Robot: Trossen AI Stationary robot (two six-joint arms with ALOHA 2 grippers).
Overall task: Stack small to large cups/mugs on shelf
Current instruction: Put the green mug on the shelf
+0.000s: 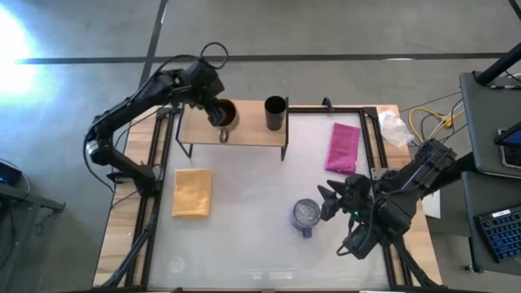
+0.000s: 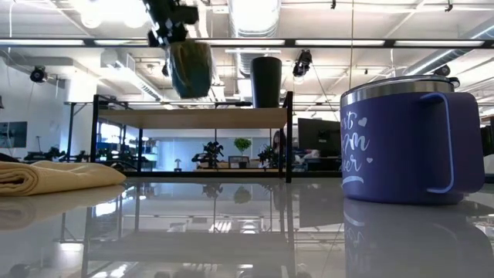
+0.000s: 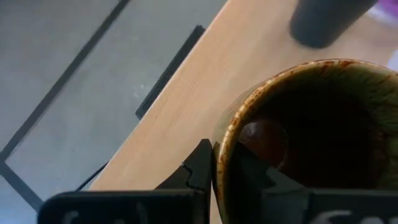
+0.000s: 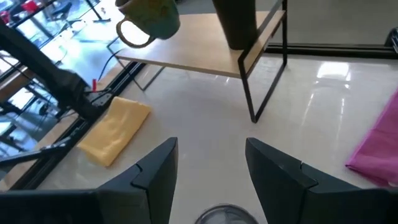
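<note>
The olive-brown mug [image 1: 228, 115] hangs above the left part of the light-wood shelf [image 1: 252, 134], held by my left gripper [image 1: 218, 114]. In the low view the mug [image 2: 191, 68] is clear of the shelf board [image 2: 193, 117]. The small black cup [image 1: 275, 112] stands upright on the shelf to the mug's right. The purple mug with silvery top [image 1: 307, 216] stands on the table near the right. My right gripper [image 4: 211, 168] is open and empty just right of the purple mug [image 4: 217, 216], touching nothing. My left gripper holds the olive-brown mug by its rim [image 3: 225, 146], one finger inside the mug [image 3: 258, 177] and one finger outside the wall [image 3: 200, 167]. The fingers come from above, pointing down. The mug hangs below them, lifted clear of the shelf, its handle [image 4: 134, 34] toward the table's near side.
A folded yellow-tan pad [image 1: 193, 192] lies on the table's left, in front of the shelf. A pink cloth [image 1: 343, 146] lies at the right, beside the shelf. Cables and a keyboard lie beyond the table's right edge. Bare tabletop spans the middle.
</note>
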